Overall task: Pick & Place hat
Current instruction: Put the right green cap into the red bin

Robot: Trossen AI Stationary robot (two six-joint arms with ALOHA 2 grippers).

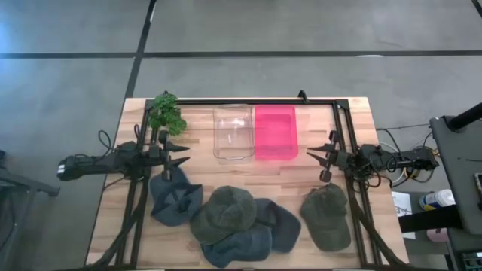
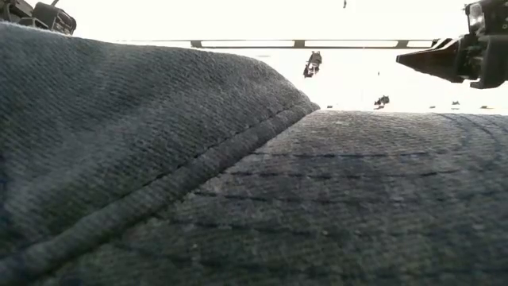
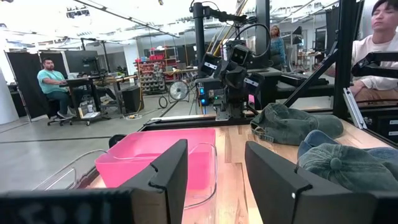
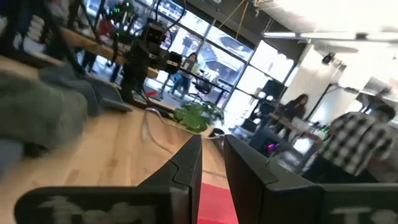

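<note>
Pale wooden planks make up the table top (image 1: 248,169), framed by a black metal rig, with grey concrete floor beyond it. At the back edge stands a small green leafy plant (image 1: 166,113). Beside it, near the middle of the back, sit a clear plastic bin (image 1: 233,132) and a bright pink plastic bin (image 1: 275,132), touching side by side; both look bare inside.

Hats fill the front half. A blue denim cap (image 1: 172,197) lies at the left, just in front of the left gripper (image 1: 180,153). An olive green cap (image 1: 226,213) rests in the middle on top of a grey-blue cap (image 1: 239,247), with a dark blue cap (image 1: 283,223) against its right side. A second olive green cap (image 1: 329,216) lies apart at the right, in front of the right gripper (image 1: 315,154). Dark denim cloth (image 2: 238,183) lies right against the low camera and blocks nearly all of its view.

Both arms reach in level from the table's sides and point toward each other, hovering above the wood and touching nothing. The left gripper's fingers (image 3: 168,177) are spread, with the pink bin seen through the gap. The right gripper's fingers (image 4: 186,165) stand close together with only a narrow gap, gripping nothing.

Beyond the table the wrist views show a workshop with seated people at desks, one in a teal shirt (image 3: 50,84) and one in a white top (image 3: 379,43).
</note>
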